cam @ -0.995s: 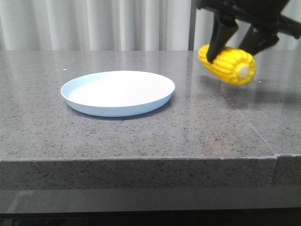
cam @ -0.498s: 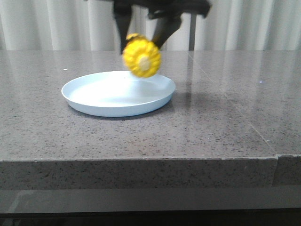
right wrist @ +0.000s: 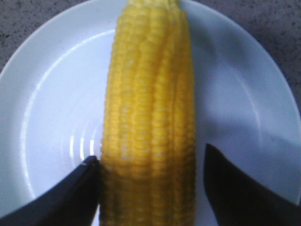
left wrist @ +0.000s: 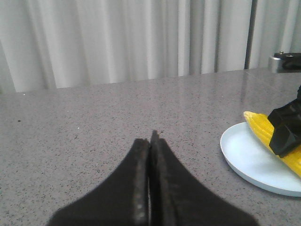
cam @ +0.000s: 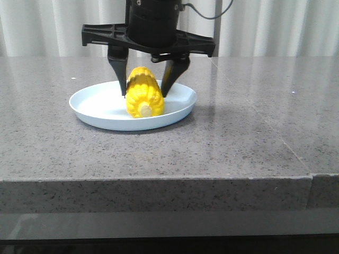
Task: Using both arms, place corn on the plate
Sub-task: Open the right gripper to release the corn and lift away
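Note:
The yellow corn [cam: 144,98] lies on the pale blue-white plate [cam: 90,108], its beige stub end toward the front edge of the table. My right gripper [cam: 144,94] stands over the plate with its fingers down on either side of the cob. In the right wrist view the corn [right wrist: 148,94] lies on the plate [right wrist: 47,108]; the gripper [right wrist: 150,157] is open, one finger touching the cob and the other a little off it. My left gripper [left wrist: 150,137] is shut and empty, well above the table, off to the side, and out of the front view.
The grey speckled stone tabletop [cam: 254,132] runs to a front edge just ahead of the plate. White curtains [cam: 53,26] hang behind the table. A seam in the stone runs along the right side.
My right gripper carried the corn from the right side of the table leftward over the plate and lowered it. The cob now rests on the plate and the fingers have loosened around it.

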